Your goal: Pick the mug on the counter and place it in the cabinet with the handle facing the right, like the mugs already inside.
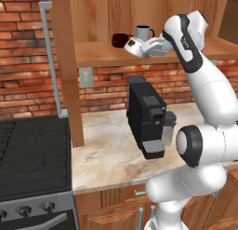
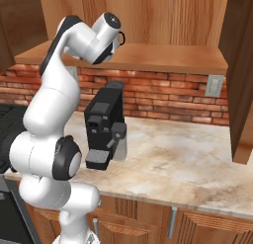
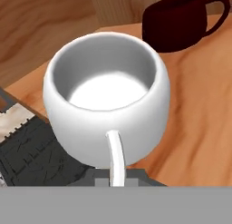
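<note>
The squat white mug [image 3: 106, 100] is seen from above in the hand view, its white loop handle [image 3: 115, 157] pointing back toward the hand. My gripper [image 3: 117, 175] is shut on that handle. In the left base view the mug [image 1: 131, 43] sits at the tip of my gripper [image 1: 137, 46], over the front of the cabinet's plank shelf [image 1: 100, 54], with the hand reaching in from the right. Whether the mug rests on the shelf I cannot tell. Just behind it stand the dark red mug [image 1: 120, 39] [image 3: 176, 21] and the taller white mug [image 1: 144, 32].
A black coffee machine [image 1: 146, 119] [image 2: 104, 127] stands on the beige counter [image 1: 107, 152] [image 2: 192, 159] below the shelf. The cabinet's side post [image 1: 67, 71] rises at the left, with a stove [image 1: 32, 150] beyond it. The shelf [image 2: 168, 58] runs bare to the right.
</note>
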### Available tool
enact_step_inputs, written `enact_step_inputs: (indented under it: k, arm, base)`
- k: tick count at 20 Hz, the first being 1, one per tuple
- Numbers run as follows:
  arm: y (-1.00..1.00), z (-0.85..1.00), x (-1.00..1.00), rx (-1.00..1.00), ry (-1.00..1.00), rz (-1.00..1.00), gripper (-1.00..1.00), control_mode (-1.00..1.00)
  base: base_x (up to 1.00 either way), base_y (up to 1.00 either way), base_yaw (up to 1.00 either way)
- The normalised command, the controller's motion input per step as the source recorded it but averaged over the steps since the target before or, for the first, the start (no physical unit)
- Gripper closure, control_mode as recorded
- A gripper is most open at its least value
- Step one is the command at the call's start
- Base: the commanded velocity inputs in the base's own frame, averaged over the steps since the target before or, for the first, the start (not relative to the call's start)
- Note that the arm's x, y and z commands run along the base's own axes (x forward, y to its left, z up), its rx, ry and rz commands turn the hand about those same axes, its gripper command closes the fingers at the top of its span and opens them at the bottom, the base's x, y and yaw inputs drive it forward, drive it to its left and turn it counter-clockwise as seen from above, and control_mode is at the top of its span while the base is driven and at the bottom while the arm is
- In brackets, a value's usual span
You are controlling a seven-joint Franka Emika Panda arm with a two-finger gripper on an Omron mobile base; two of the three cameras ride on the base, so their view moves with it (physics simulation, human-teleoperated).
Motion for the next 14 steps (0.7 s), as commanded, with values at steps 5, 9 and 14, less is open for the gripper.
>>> enact_step_inputs:
  k: [5,9,14]
  arm:
    - [-0.02,0.0,0.21,0.0,0.0,0.0,1.0,-1.0]
    - [0.0,0.0,0.16,0.0,0.0,0.0,1.0,-1.0]
    - [0.0,0.0,0.12,0.0,0.0,0.0,1.0,-1.0]
  base:
    - [0.0,0.0,0.0]
    - [0.0,0.0,0.0]
    - [0.0,0.0,0.0]
